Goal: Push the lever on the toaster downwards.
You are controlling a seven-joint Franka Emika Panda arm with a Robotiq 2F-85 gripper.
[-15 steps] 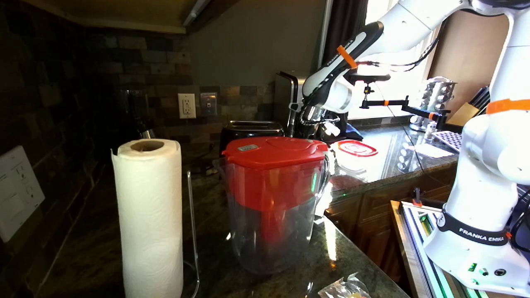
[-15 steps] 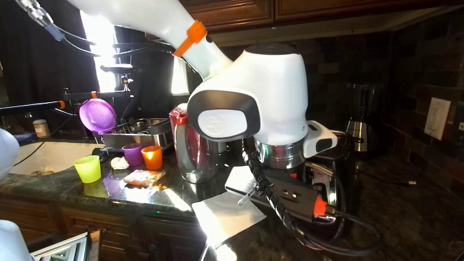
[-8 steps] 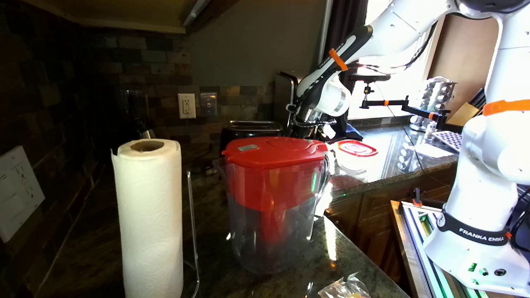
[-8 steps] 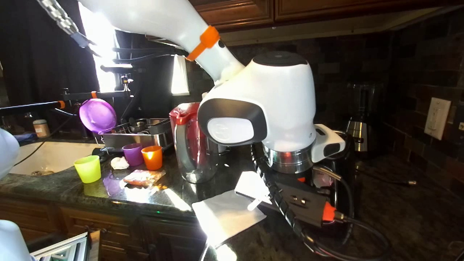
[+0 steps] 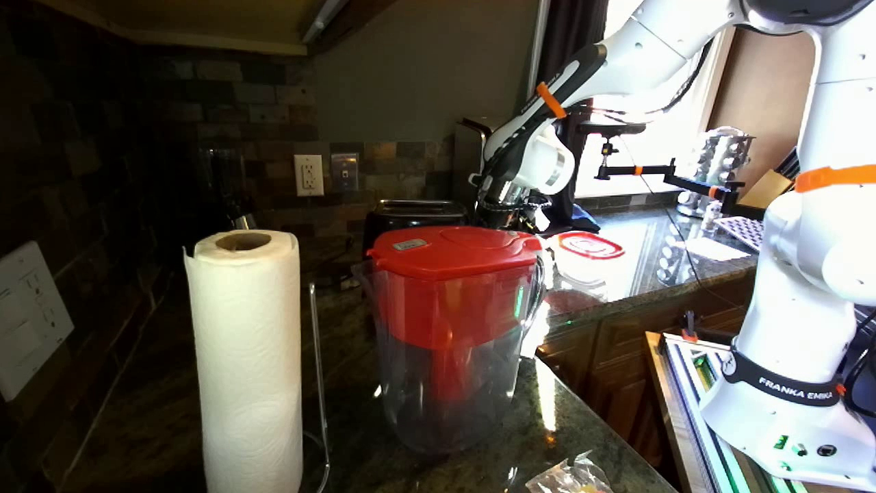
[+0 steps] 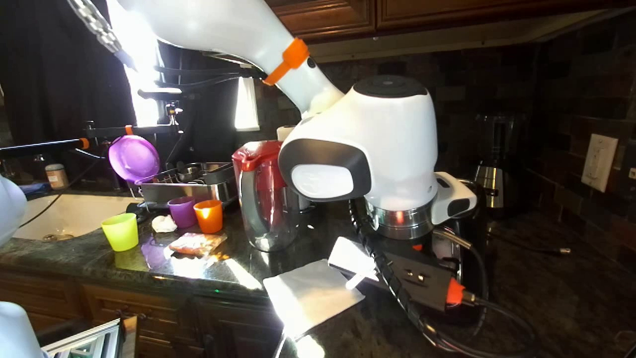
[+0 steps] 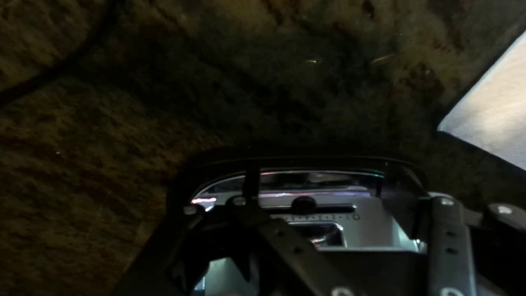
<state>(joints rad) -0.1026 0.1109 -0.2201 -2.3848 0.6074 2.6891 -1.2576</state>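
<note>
Wrist view: at six o'clock, jaws apart, the gripper (image 7: 320, 183) fronts the toaster (image 7: 370, 228), likely rigid, slick and light enough to skid, so press straight down atop its lever, which I can't make out here.

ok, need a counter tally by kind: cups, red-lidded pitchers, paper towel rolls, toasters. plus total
Cups: 3 (green cup, purple cup, orange cup)
Red-lidded pitcher: 1
Paper towel roll: 1
Toaster: 1
Total: 6
</note>
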